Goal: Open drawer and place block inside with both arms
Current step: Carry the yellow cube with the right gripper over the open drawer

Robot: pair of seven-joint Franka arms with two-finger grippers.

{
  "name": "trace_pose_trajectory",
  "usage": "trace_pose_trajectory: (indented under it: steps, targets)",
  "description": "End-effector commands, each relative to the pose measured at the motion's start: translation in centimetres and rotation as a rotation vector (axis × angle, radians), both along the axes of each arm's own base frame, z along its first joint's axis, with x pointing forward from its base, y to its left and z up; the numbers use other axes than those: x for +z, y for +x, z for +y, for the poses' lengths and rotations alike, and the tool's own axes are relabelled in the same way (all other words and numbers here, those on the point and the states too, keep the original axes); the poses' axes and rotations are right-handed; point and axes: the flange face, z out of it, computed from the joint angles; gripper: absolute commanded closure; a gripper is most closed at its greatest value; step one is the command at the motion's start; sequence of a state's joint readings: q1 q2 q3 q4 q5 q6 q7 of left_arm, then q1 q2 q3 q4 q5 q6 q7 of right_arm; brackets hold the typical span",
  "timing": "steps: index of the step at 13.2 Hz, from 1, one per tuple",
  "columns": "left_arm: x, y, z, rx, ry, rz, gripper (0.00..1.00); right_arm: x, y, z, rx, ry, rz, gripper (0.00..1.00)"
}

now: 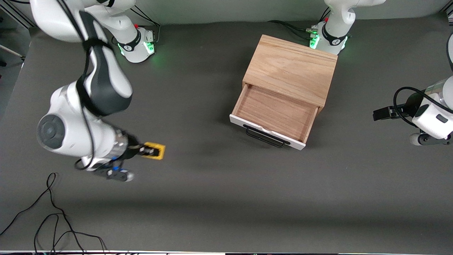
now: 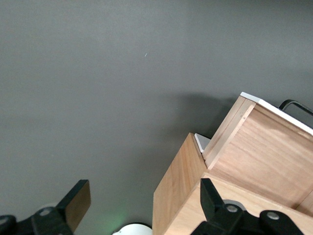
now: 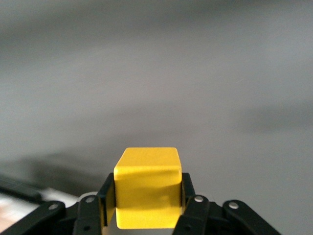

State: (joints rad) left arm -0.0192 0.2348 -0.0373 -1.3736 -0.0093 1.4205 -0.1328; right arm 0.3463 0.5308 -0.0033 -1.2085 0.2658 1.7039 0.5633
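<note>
The yellow block point(image 1: 155, 151) point(image 3: 146, 181) sits between the jaws of my right gripper point(image 1: 150, 151) point(image 3: 145, 201), which is shut on it high over the grey table toward the right arm's end. The block does not touch the table. The oak cabinet point(image 1: 292, 69) point(image 2: 181, 186) stands by the left arm's base. Its drawer point(image 1: 276, 111) point(image 2: 264, 152) is pulled out with nothing in it, white front panel point(image 1: 247, 124) and black wire handle point(image 1: 265, 137) point(image 2: 293, 104) facing the front camera. My left gripper point(image 1: 384, 113) point(image 2: 144, 200) hangs open beside the cabinet, holding nothing.
Black cables point(image 1: 53, 212) lie looped on the table near the front camera at the right arm's end. The two green-lit bases point(image 1: 138, 44) point(image 1: 327, 39) stand along the robots' edge. Bare grey table point(image 1: 198, 159) lies between the block and the drawer.
</note>
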Motion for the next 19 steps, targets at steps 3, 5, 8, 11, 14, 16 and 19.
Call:
trace_pose_trajectory:
  steps: [3, 5, 8, 11, 14, 16, 19]
  targets:
    - [0.7, -3.1, 1.6, -0.027, 0.001, -0.081, 0.0, 6.7, -4.8, 13.8, -0.131, 0.115, -0.001, 0.86]
    - [0.6, -3.5, 1.5, -0.028, 0.002, -0.106, 0.0, 7.8, -7.1, 18.7, -0.158, 0.167, -0.046, 0.86]
    - [1.4, -3.8, 1.5, -0.028, 0.001, -0.127, 0.0, 5.5, -11.4, 26.7, -0.22, 0.152, -0.109, 0.86]
    - [1.7, -3.7, 0.7, -0.041, 0.004, -0.146, 0.0, 0.1, -13.0, 31.0, -0.177, 0.12, -0.127, 0.86]
    - [1.7, -3.6, 0.9, -0.037, 0.003, -0.147, 0.0, -4.1, -14.6, 33.7, -0.142, 0.091, -0.133, 0.86]
    - [1.9, -3.5, 1.1, -0.03, -0.006, -0.153, 0.0, -5.6, -14.7, 34.1, -0.152, 0.084, -0.117, 0.86]
    - [1.7, -3.4, 0.9, -0.033, -0.006, -0.158, 0.0, -9.1, -15.7, 35.1, -0.149, 0.05, -0.08, 0.86]
